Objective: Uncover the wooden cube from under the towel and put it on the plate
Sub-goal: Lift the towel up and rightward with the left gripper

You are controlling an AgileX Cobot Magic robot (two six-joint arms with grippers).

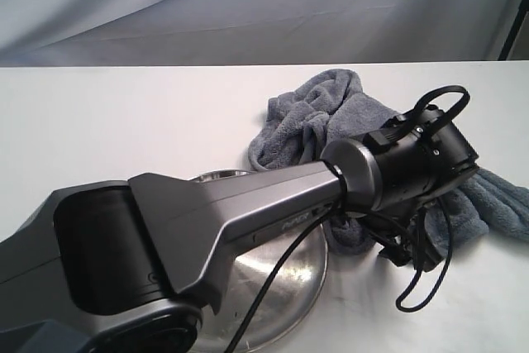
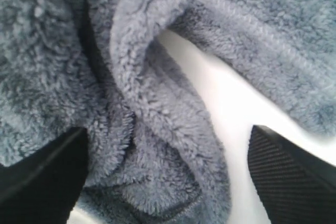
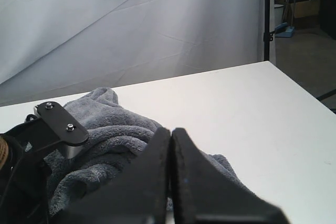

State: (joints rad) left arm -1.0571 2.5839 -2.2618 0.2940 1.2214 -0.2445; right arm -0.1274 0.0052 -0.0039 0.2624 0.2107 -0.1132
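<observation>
Low on the left of the exterior view, the left arm [image 1: 223, 221] stretches across the white table [image 1: 124, 121]. It passes over the stainless-steel plate [image 1: 297, 279], whose shiny, scuffed surface peeks out beneath it. Just right of the plate lies the towel [image 1: 318, 113], a fluffy blue-grey terry cloth bunched into thick folds, one end trailing toward the right edge. The left wrist view shows the left claw [image 2: 168, 182] spread wide close over those folds, with a stitched hem and a strip of bare table between its black fingers [image 2: 47, 177]. The right claw [image 3: 170, 166] is pressed together, empty, near the towel. The wooden cube shows in no view.
</observation>
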